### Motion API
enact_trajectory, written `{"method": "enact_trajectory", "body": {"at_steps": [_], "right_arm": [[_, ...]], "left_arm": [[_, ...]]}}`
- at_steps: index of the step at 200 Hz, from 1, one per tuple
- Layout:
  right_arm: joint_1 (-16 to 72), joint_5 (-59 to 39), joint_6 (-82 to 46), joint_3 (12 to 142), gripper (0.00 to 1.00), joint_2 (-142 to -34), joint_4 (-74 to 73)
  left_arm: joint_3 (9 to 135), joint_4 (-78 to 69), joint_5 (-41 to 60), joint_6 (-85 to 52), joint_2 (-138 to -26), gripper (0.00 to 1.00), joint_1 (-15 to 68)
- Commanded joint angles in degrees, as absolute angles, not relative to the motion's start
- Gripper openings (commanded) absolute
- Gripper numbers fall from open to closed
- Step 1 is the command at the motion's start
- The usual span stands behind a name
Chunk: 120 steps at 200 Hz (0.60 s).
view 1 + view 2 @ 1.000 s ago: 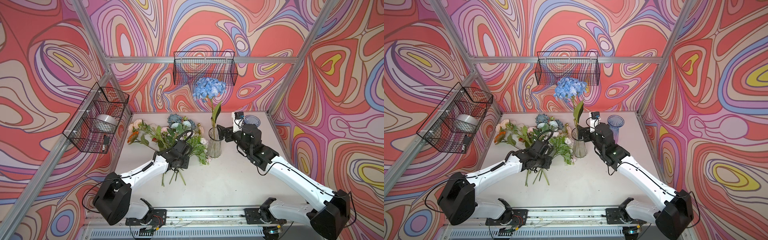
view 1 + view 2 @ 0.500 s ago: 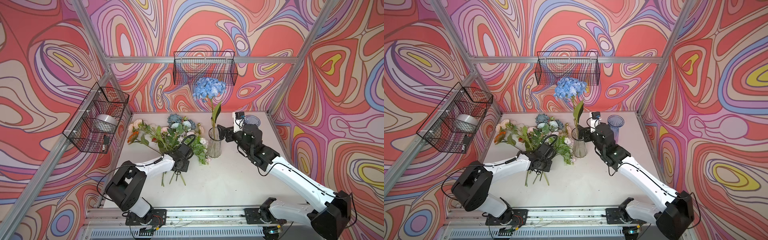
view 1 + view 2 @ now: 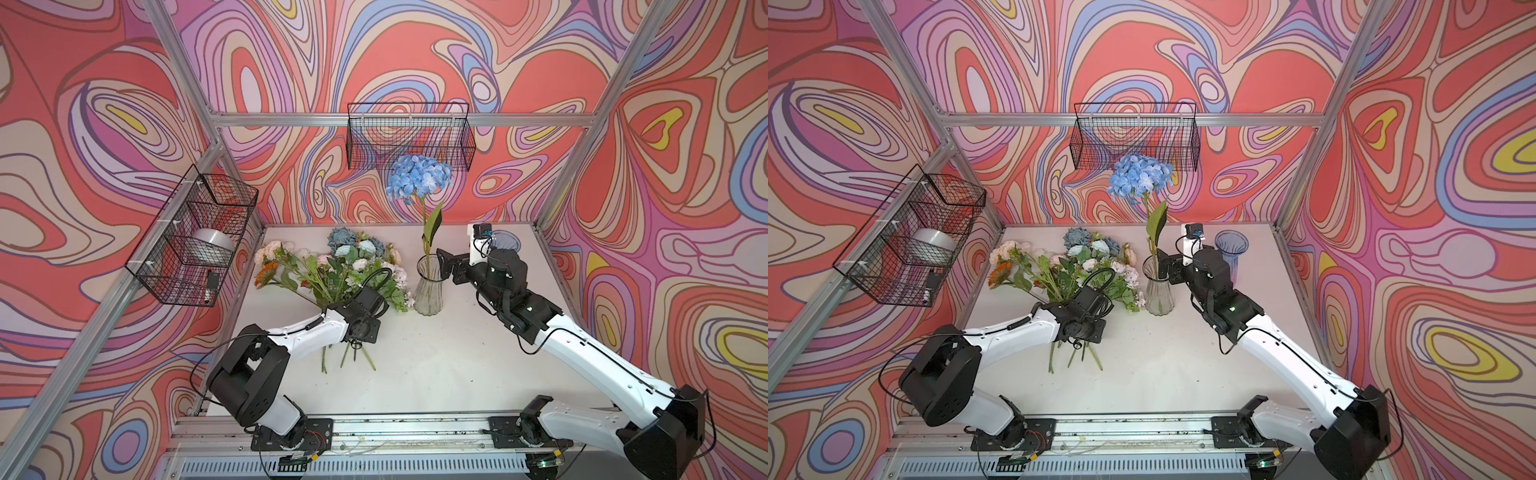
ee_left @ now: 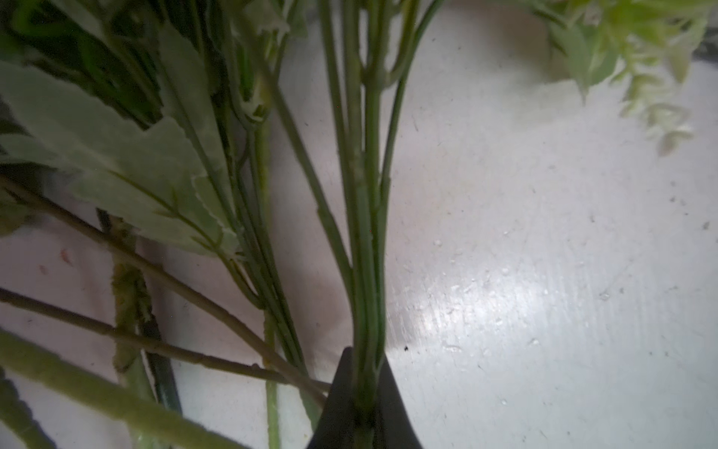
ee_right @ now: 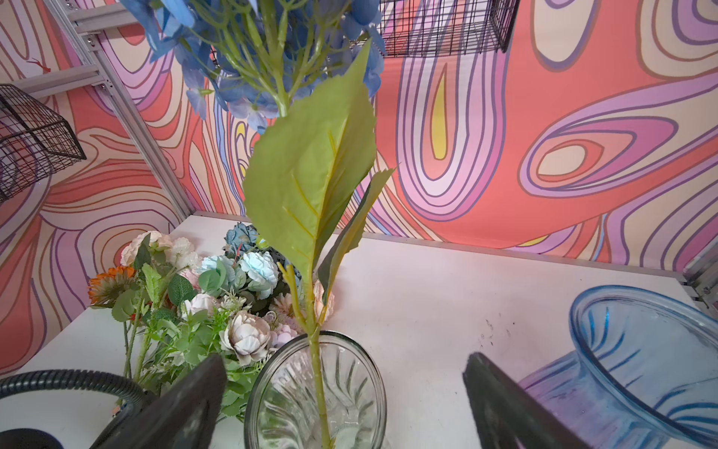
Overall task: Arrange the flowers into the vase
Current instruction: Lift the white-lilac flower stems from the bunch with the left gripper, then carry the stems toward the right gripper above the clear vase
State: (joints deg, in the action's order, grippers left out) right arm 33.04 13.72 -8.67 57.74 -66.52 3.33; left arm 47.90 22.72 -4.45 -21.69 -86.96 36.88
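One thin stem cluster [image 4: 367, 272] is pinched in the left gripper [image 4: 363, 388] jaws; long axis approx 6-to-12, blooms at 12; in a top view the clear vase [image 3: 428, 295] w/ blue hydrangea [image 3: 419, 178] stands on the bench [image 3: 436, 357] at 2 o'clock from that grip; right gripper [image 5: 344, 363] jaws wide, empty, just beside the vase.

No lettering, label, brand, number or sign can be read in any view. The walls [image 3: 104, 137] carry only swirling coloured shapes. The small dark object [image 3: 212, 280] in the side wire basket [image 3: 166, 232] is too small to read.
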Motion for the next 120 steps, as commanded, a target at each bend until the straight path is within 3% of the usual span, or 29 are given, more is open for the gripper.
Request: {"method": "enact_trajectory", "body": {"at_steps": [1, 63, 120], "right_arm": [[32.9, 14.5, -9.0, 57.1, 0.99, -65.3, 3.4], [32.9, 14.3, -9.0, 57.3, 0.98, -65.1, 2.9], [32.9, 5.0, -7.9, 58.7, 0.98, -65.4, 1.8]], "left_arm": [[46.0, 18.4, -0.9, -24.2, -83.0, 0.0, 36.8], [39.5, -0.5, 9.0, -32.8, -68.3, 0.0, 29.6], [38.3, -15.5, 6.2, -31.9, -59.4, 0.0, 28.0]]}}
